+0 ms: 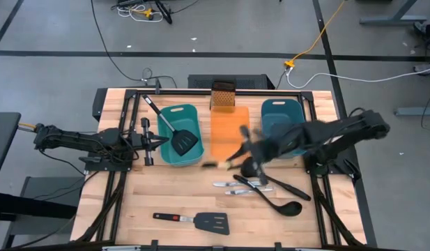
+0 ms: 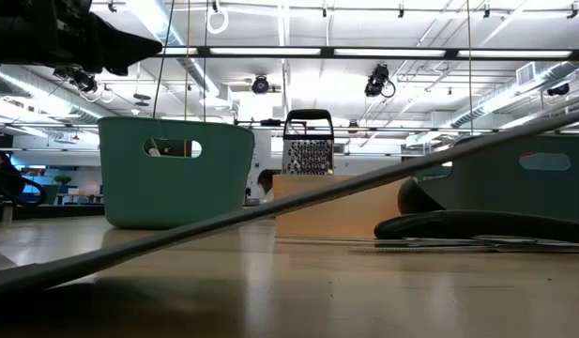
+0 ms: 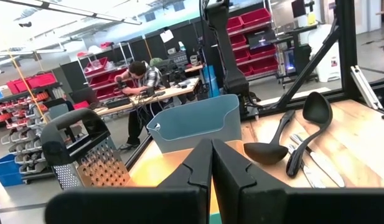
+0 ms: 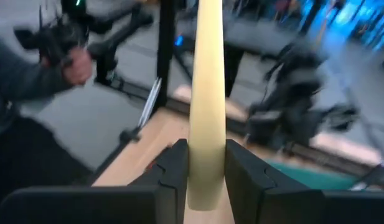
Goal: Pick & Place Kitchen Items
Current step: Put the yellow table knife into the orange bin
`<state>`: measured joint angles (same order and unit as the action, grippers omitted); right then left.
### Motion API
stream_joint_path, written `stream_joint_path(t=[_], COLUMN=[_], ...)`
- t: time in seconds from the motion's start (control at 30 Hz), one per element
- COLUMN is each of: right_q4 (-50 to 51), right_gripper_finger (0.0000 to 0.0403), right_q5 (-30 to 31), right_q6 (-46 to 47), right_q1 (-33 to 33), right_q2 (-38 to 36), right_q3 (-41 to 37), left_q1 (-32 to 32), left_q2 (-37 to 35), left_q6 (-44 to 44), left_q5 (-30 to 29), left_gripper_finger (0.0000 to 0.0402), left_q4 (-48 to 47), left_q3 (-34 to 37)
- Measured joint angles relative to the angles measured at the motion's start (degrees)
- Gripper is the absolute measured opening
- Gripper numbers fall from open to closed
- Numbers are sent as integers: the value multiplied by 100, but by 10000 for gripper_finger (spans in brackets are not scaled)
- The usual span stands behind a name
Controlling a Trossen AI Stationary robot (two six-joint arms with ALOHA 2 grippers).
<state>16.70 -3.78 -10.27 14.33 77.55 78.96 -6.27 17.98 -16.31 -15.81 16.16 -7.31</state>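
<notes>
Clamped between the right gripper's [image 4: 206,163] fingers is the small yellow-handled knife [image 4: 206,93], its handle standing up out of the narrow jaws. It is carried above the table near the orange tray [image 1: 225,125]; the transport step is judged to be in hand. Just beside this gripper lie two ladles [image 1: 274,199] and two silver knives [image 1: 235,187]. A drop-off container must be reached before release. Pressed together and empty, the left gripper [image 3: 211,163] waits by the teal tub [image 1: 174,157] holding a spatula [image 1: 181,139].
</notes>
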Motion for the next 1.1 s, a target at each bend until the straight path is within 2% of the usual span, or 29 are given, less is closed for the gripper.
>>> stream_joint_path(t=[0.13,0.27,0.43,0.6,0.87,1.1], right_q4=[-391,-1065,-989,-1101,-2913,-4129], right_gripper_finger=[84,84,84,84,84,84], right_q5=[-104,-36,1140,1839,1931,2044], right_q6=[-94,140,457,801,876,886], right_q1=[-443,-828,-969,-962,-962,-962], right_q2=[-831,-1839,-3046,-3912,-5350,-5872], right_q3=[-553,-1451,-2437,-3464,-5630,-6797], left_q1=[1,0,0,-1,1,-1], left_q2=[0,0,0,0,0,0], left_q6=[-16,-16,-100,-193,-366,-388], left_q5=[-3,-2,-37,-349,-435,-558], left_gripper_finger=[16,16,16,16,16,16], left_q4=[-20,-21,-23,-23,-36,-74], left_q3=[0,0,0,0,0,0])
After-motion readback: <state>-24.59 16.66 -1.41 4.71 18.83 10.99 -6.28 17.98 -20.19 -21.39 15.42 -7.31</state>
